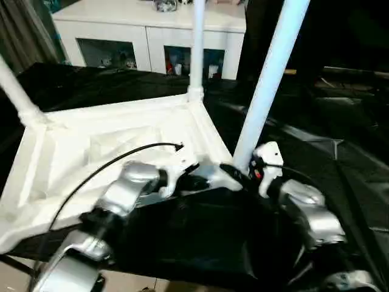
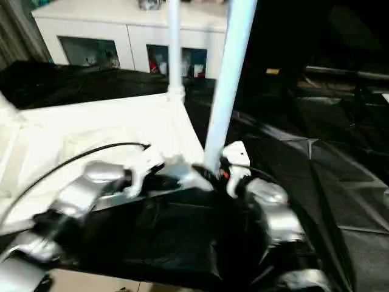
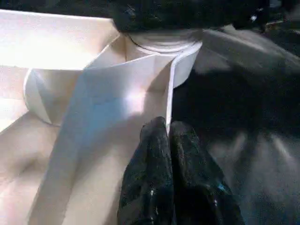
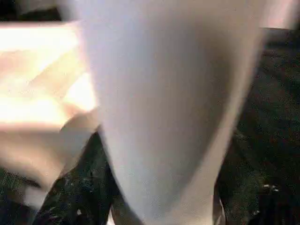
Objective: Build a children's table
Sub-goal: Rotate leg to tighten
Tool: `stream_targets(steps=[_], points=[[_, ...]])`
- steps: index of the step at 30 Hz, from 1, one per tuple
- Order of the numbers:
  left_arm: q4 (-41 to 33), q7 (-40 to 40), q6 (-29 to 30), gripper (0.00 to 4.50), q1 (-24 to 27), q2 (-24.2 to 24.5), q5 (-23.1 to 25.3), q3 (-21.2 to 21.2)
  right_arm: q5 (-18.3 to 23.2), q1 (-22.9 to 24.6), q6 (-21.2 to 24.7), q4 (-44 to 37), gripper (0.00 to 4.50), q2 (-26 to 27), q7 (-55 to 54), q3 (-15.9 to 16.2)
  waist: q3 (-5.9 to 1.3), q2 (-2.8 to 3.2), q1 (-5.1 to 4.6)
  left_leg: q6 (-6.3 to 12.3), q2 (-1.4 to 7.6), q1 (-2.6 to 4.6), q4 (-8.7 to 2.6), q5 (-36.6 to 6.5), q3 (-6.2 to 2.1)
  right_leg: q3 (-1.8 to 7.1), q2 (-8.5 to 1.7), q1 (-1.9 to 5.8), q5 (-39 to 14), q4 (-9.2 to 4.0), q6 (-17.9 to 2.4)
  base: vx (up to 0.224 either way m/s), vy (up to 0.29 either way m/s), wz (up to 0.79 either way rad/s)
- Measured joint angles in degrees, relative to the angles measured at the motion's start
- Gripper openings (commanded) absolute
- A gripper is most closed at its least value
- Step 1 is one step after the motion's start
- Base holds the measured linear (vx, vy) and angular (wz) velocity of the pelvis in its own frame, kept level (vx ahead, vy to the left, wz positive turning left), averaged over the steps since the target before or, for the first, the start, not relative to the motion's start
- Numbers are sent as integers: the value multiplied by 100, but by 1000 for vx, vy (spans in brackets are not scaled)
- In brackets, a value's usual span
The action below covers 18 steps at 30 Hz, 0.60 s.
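The white tabletop [image 1: 109,152] lies upside down on a black cloth. One white leg [image 1: 197,48] stands upright in the far corner socket, and another leg [image 1: 15,91] rises from the left corner. A third leg [image 1: 267,85] stands tilted at the near right corner socket [image 3: 161,47]. My right gripper [image 1: 241,173] is closed around the base of this leg, which sits between its fingers [image 4: 75,197]. My left gripper [image 3: 168,129] is shut on the tabletop's thin rim [image 3: 171,89], just beside that socket.
A white cabinet [image 1: 146,30] with glass doors stands behind the work surface. The black cloth [image 1: 316,140] stretches wide to the right. A black cable [image 1: 109,161] arcs over my left forearm. Bare floor [image 1: 121,283] lies below the near edge.
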Motion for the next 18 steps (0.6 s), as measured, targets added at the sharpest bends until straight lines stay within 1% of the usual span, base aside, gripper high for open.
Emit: stream_targets(steps=[2, 5, 8, 10, 12, 14, 16, 18], points=[[120, 310, 74, 0, -83, -180, 37, 24, -108, -162, 4, 149, 238, 81, -450, -44, -3, -2, -18, 0, -3, -1, 1, 0, 0, 1, -3, 2, 2, -3, -1, 0, 0, 0], [305, 714, 89, 0, -204, -359, 110, 59, -271, -306, -200, 300, 237, 248, -911, -78, -14, -11, -45, 0, -2, -6, -3, -1, 0, 1, -2, 7, 18, -2, -26, 0, 0, 0], [312, 773, 56, 0, -206, -398, 141, 81, -385, -367, -233, 356, 237, 256, -971, -65, -15, -9, -48, -1, -2, -6, -22, -1, -1, -2, -1, 5, 12, -4, -17, 0, 0, 0], [312, 746, 3, 0, -203, -362, 147, 65, -382, -366, -237, 352, 237, 241, -837, -71, -16, -7, -48, -1, -1, -4, -29, -1, -2, -4, 1, 4, 10, -4, -14, 0, 0, 0], [307, 702, -36, 0, -200, -290, 165, 47, -333, -339, -238, 337, 276, 227, -621, -89, -17, -5, -73, 0, 0, -1, -30, -1, -3, -4, 2, 4, 11, -3, -15, 0, 0, 0], [282, 608, -113, 0, -189, -209, 210, 17, -206, -240, -268, 269, 276, 187, -337, -98, -15, -7, -106, 0, 1, -2, -32, -1, -3, -5, 4, 0, 6, -4, -6, 0, 0, 0], [204, 439, -157, 0, -164, -79, 206, -19, -90, -152, -310, 217, 305, 20, 60, -89, -11, -5, -152, -1, 1, -7, -34, -1, -3, -5, 4, -7, 2, -4, 1, 0, 0, 0], [91, 260, -168, 0, -120, 28, 191, -40, 60, -113, -238, 201, 322, -145, 492, -41, -9, -3, -163, -1, 1, -15, -40, -1, -3, -6, 4, -13, 9, -5, -11, 0, 0, 0]])
